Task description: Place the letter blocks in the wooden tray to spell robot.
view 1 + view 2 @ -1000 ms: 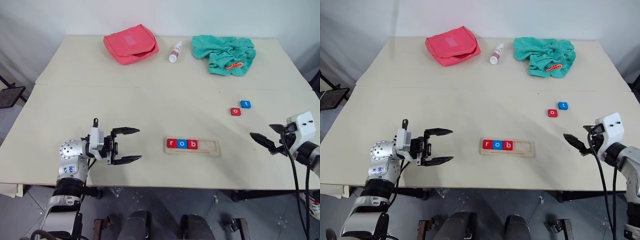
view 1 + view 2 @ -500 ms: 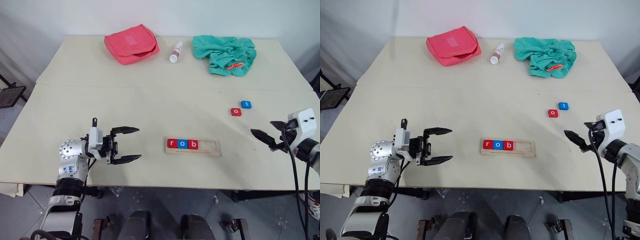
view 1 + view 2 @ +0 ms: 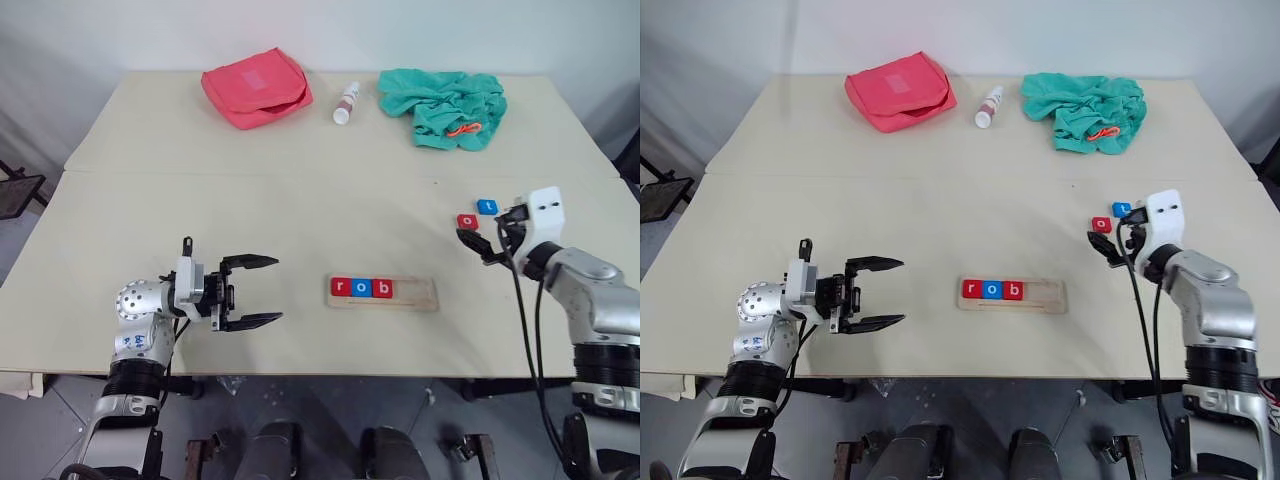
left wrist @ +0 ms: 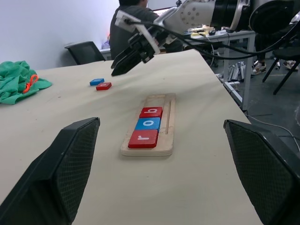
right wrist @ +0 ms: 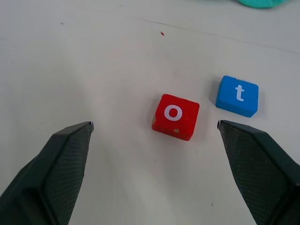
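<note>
The wooden tray [image 3: 420, 293] lies near the table's front edge and holds three letter blocks in a row from its left end: a red r [image 3: 343, 288], a blue o [image 3: 362, 288] and a red b [image 3: 381, 289]. A loose red o [image 3: 467, 221] and a blue t [image 3: 487, 206] lie side by side on the table, behind and to the right of the tray. My right gripper [image 3: 478, 241] hovers just in front of them, open, with the red o [image 5: 176, 117] straight ahead between its fingers. My left gripper [image 3: 280, 288] stands open and empty to the left of the tray.
A pink pouch [image 3: 256, 86], a small white bottle [image 3: 346, 103] and a crumpled teal cloth [image 3: 442, 104] lie along the far edge of the table. A seated person [image 4: 133, 23] and office furniture show beyond the table's right side.
My right gripper has moved forward and to the left, from the table's right edge up to the loose o and t blocks. The left gripper has stayed put.
</note>
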Motion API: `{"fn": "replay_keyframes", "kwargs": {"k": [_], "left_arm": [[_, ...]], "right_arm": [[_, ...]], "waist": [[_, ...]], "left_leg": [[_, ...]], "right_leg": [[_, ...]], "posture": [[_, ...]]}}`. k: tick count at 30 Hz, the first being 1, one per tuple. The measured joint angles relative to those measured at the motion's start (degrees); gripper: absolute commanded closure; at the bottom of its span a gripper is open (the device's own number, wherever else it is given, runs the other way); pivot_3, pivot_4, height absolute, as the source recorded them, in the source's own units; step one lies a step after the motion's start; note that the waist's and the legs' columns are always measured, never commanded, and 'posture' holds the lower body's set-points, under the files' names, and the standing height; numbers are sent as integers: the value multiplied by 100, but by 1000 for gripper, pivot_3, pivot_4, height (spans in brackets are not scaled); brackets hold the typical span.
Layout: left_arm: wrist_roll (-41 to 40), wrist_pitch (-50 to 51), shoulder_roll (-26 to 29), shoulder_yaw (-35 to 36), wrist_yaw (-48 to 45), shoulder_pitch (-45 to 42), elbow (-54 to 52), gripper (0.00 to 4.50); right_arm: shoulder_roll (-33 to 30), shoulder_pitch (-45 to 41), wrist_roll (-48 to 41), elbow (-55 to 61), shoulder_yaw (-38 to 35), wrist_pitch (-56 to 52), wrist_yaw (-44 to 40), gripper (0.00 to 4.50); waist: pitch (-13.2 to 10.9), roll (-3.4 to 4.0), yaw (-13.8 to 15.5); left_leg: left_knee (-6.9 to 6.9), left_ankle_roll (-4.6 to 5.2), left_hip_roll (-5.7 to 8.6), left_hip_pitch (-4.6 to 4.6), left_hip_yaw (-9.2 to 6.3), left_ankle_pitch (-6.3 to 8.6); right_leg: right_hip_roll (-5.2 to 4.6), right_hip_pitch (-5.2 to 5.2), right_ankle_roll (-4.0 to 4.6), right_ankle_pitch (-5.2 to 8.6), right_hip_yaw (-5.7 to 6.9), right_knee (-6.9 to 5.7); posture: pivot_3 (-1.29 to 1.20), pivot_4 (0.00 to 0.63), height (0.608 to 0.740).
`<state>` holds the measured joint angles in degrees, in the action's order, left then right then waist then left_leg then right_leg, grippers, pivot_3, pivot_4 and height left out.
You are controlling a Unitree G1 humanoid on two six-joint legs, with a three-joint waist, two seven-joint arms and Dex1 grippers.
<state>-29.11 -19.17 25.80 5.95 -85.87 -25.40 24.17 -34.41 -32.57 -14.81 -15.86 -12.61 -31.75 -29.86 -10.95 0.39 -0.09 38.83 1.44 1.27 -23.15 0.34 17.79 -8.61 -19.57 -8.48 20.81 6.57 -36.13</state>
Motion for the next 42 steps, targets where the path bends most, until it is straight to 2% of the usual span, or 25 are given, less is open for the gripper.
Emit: {"fn": "replay_keyframes", "kwargs": {"k": [6,13,16,22,24,26,35,42], "left_arm": [[-6,68,7,36,73,201,-306,0],[-6,103,7,56,181,307,-407,0],[-6,105,7,56,209,313,-462,0],[-6,105,5,56,224,313,-513,0],[-6,105,2,55,219,312,-513,0],[-6,106,-11,43,186,303,-512,0],[-11,109,-48,12,4,204,-315,0],[-13,118,-71,9,-4,163,-279,0]], "right_arm": [[356,-550,296,-1183,114,653,328,65],[545,-860,384,-1974,110,1144,445,65],[628,-925,381,-2093,84,1244,582,943],[773,-903,336,-2012,83,1288,717,3038],[787,-840,319,-1908,79,1260,775,3028],[822,-539,250,-1324,48,1045,853,3028],[1059,1261,-474,2886,-238,-965,1538,3028],[1446,2521,-682,4621,-410,-1935,2148,3028]], "waist": [[0,1,-38],[0,1,-56],[0,1,-67],[1,2,-99],[1,2,-101],[1,3,-94],[0,4,-10],[0,4,26]], "left_leg": [[-7,0,-4,2,3,0],[-7,0,-5,3,3,0],[-7,0,-5,3,1,0],[-7,0,-4,3,-5,0],[-7,0,-4,3,-7,0],[-9,-1,-3,3,-12,0],[-11,-1,-1,6,-9,0],[-7,-1,5,7,-11,0]], "right_leg": [[2,-5,0,0,-2,-3],[2,-4,0,0,-3,-3],[2,-3,0,0,-2,-4],[3,-4,0,0,-2,-10],[2,-4,0,0,-2,-13],[2,-5,0,0,-2,-16],[2,-15,0,0,-13,-35],[3,-13,0,0,-31,-37]], "posture": [[0,150,740],[0,150,740],[0,150,740],[0,150,740],[0,150,740],[0,150,740],[0,150,740],[0,150,740]]}}
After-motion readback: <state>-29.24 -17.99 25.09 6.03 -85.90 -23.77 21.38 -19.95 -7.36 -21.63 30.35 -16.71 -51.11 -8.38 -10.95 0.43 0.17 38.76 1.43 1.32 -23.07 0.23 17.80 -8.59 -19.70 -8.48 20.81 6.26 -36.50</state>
